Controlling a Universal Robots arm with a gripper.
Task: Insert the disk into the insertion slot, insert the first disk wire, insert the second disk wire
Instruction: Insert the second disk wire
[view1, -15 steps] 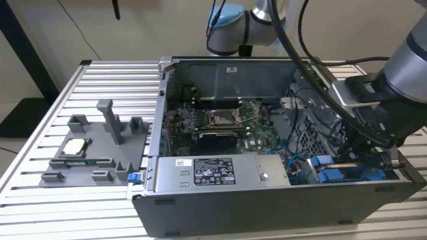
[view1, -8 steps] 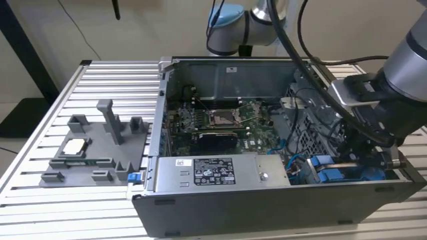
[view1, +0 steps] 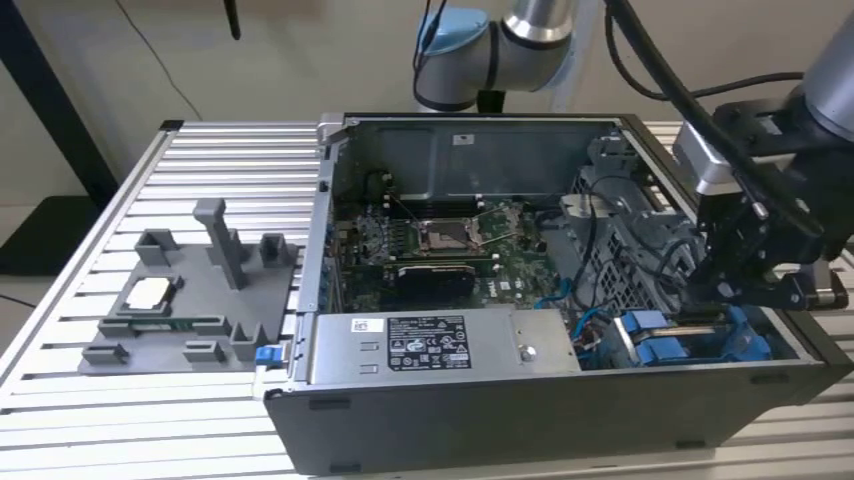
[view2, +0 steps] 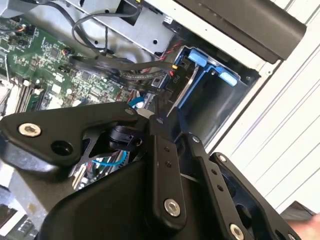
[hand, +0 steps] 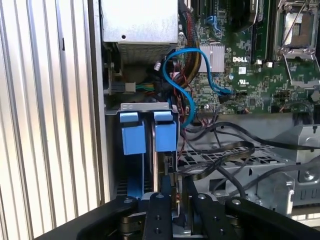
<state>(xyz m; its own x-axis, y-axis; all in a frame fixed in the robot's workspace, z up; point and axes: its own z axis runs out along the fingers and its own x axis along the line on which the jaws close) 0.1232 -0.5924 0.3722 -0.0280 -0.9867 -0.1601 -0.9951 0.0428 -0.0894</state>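
The disk (hand: 160, 170) stands on edge in the insertion slot (hand: 145, 106) at the case's front corner, on the exterior view's right. Its blue carrier tab (hand: 165, 134) has a second blue tab (hand: 132, 136) beside it. In the second wrist view the disk's silver edge (view2: 184, 95) runs down from the blue carrier (view2: 200, 62). My gripper (hand: 182, 210) (view2: 172, 130) (view1: 707, 310) hangs low inside the case, right at the disk's rear end. A black flat wire (hand: 220, 152) loops towards that end. A blue wire (hand: 186, 95) curls above the bay.
The silver power-supply box (view1: 427, 345) lies along the case's front wall beside the bay. The green motherboard (view1: 441, 240) fills the case floor. A perforated metal cage (hand: 260, 165) carries black cables. A grey fixture (view1: 187, 300) sits on the slatted table (view1: 134, 420).
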